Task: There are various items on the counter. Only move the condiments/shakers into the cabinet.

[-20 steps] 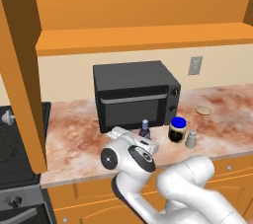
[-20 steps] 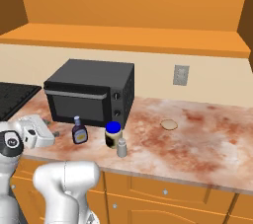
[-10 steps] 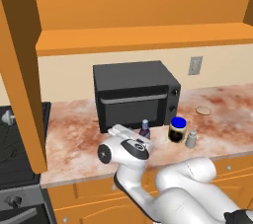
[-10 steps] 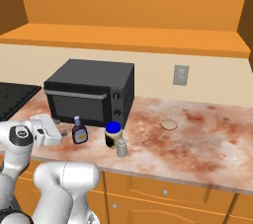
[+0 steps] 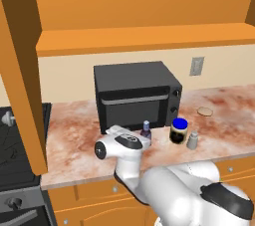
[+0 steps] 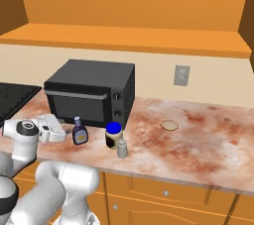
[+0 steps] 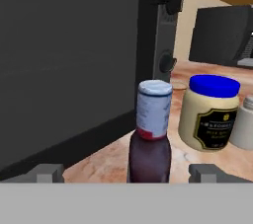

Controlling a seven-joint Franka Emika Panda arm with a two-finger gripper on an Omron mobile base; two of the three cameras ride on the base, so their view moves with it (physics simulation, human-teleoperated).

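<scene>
Microwave (image 7: 74, 60) walls off one side of the gripper (image 7: 127, 173), and dead ahead on the counter (image 5: 74, 135), upright between its spread, empty fingers, stands the purple bottle (image 7: 150, 134); blue-lidded jar (image 7: 211, 114) sits just beyond, shaker (image 6: 122, 148) further off.

On the counter (image 6: 208, 140), the microwave (image 6: 92, 92) stands at the back, with the bottle (image 6: 79, 131) just before its front and the jar (image 6: 113, 135) at the bottle's three o'clock. The shaker (image 6: 122, 148) sits beside the jar at its four o'clock. The disc (image 6: 169, 125) lies well apart at the jar's two o'clock, and the cabinet (image 6: 134, 16) hangs above the microwave at twelve o'clock.
</scene>
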